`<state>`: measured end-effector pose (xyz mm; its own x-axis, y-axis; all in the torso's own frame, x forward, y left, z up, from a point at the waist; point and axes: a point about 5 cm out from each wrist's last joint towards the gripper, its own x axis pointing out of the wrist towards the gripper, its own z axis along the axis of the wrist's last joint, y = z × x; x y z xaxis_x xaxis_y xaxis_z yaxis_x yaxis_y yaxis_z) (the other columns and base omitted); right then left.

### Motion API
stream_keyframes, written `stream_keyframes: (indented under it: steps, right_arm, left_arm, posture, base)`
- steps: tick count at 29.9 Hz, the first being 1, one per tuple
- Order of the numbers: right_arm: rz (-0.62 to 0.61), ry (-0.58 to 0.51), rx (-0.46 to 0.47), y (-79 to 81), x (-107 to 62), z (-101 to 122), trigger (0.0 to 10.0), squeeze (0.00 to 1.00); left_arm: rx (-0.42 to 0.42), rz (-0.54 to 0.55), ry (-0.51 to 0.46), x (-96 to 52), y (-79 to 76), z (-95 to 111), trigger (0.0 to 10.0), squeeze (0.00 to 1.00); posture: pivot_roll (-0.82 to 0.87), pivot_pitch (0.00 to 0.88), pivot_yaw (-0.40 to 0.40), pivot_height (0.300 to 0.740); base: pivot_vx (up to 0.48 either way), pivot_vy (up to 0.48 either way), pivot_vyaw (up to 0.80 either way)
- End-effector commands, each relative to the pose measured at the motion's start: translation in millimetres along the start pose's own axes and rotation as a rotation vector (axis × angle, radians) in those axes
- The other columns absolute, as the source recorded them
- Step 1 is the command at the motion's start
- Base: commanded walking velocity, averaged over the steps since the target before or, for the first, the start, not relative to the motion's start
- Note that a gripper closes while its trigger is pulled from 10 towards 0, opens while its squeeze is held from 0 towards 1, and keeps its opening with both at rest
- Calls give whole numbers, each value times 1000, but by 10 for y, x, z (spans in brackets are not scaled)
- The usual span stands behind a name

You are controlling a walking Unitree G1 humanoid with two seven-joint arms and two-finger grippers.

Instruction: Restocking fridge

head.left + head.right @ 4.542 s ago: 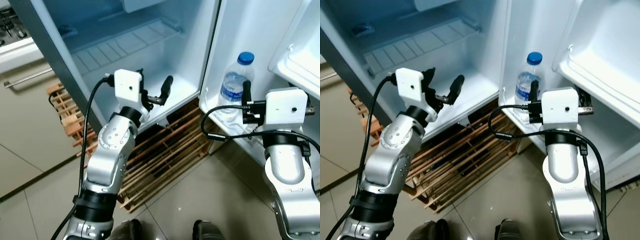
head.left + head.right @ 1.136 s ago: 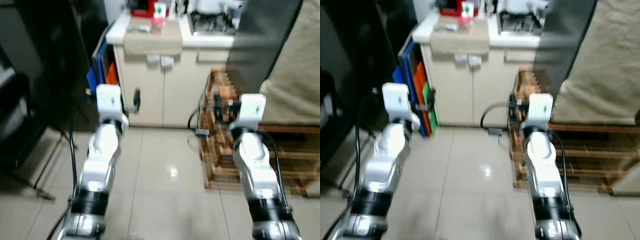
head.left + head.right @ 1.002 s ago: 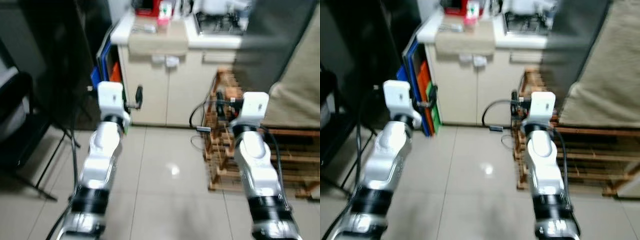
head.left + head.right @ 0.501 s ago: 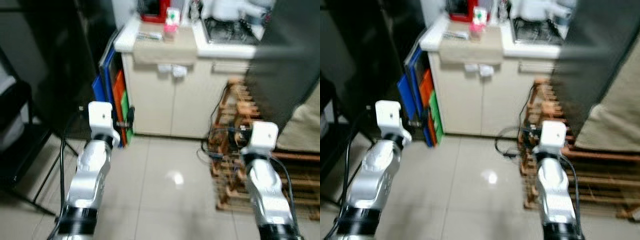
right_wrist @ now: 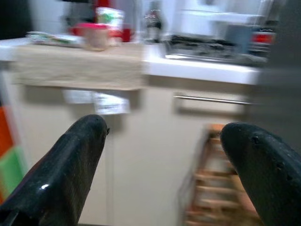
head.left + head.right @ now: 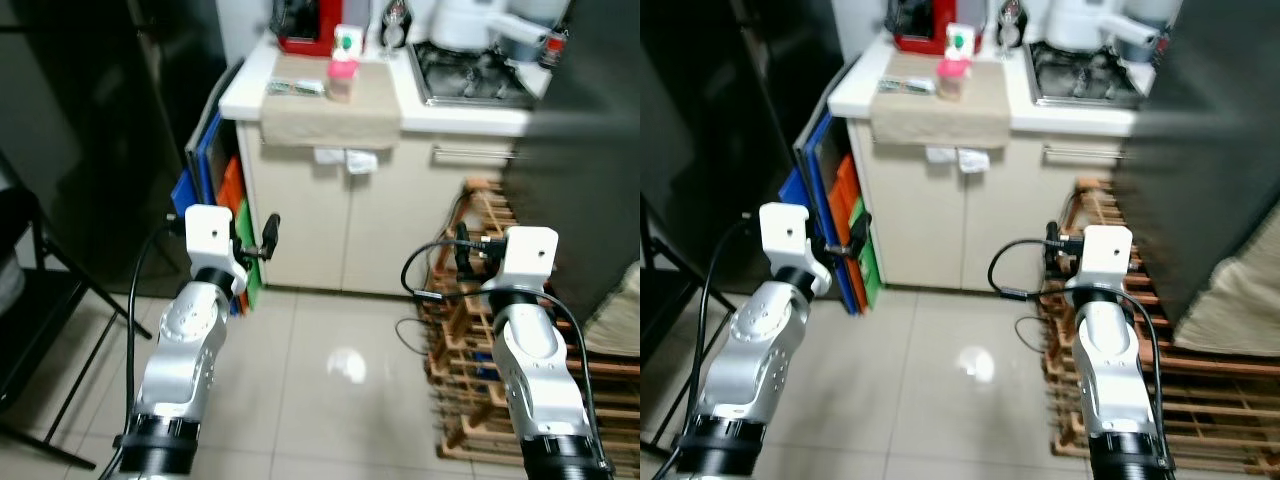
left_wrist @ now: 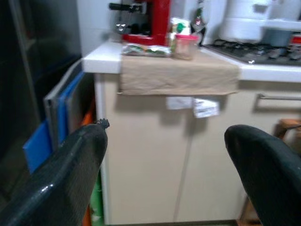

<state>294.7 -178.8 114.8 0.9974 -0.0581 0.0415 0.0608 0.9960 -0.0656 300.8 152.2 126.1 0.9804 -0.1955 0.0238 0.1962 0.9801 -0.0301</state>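
Observation:
The fridge (image 6: 585,170) shows as a dark grey side wall at the right. A white counter (image 6: 248,92) stands ahead, with a beige cloth (image 6: 330,112) over it. On the cloth are a pink-lidded tub (image 6: 341,80), a green and white carton (image 6: 347,42) and a flat packet (image 6: 295,87). My left gripper (image 6: 256,237) is held out toward the cabinet, open and empty (image 7: 164,136). My right gripper (image 6: 468,248) is held out beside the wooden rack, open and empty (image 5: 164,132).
A red coffee machine (image 6: 305,20) and a gas hob (image 6: 470,85) with a white kettle sit on the counter. Blue and orange boards (image 6: 215,190) lean against the cabinet's left side. A wooden rack (image 6: 470,400) with cables lies low at the right. A dark chair frame (image 6: 45,310) stands at the left.
The view has swung away from the open fridge and its water bottle to the kitchen counter. Over the last second the picture has shifted and sharpened. Both grippers stay open and empty.

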Motion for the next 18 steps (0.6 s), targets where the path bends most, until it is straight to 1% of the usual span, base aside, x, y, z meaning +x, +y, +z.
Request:
stream_keyframes:
  steps: [1,4,6,9,13,17,18]
  right_arm:
    - [-27,-13,-26,-75,7,21,10000,0]
    - [-61,-2,-9,-122,20,-35,10000,0]
    - [-70,2,-3,-134,22,-46,10000,0]
    - [-81,-7,3,-151,52,-19,10000,0]
    - [-87,-43,-2,-158,78,54,10000,0]
    - [-109,-59,-3,-193,80,72,10000,0]
    - [-111,-61,2,-195,83,72,10000,8]
  left_arm:
    - [1,-31,15,47,-49,-11,10000,0]
    - [-25,-42,17,99,-59,-21,10000,0]
    - [-20,-48,7,106,-65,-10,10000,0]
    - [-66,-86,-20,151,-104,38,10000,0]
    - [-87,-129,-37,205,-158,80,10000,0]
    - [-79,-140,-37,223,-176,78,10000,0]
    - [-67,-140,-39,236,-171,80,10000,0]
  posture:
    - [-79,0,29,740]
    - [-82,0,32,740]
    - [-82,0,32,740]
    - [-93,0,32,740]
    - [-102,0,35,740]
    - [-102,0,35,740]
    - [-101,0,36,740]
  base:
    - [0,0,-575]
    - [0,0,-575]
    - [0,0,-575]
    - [0,0,-587]
    - [0,480,-584]
    - [0,480,-581]
    - [0,480,-581]
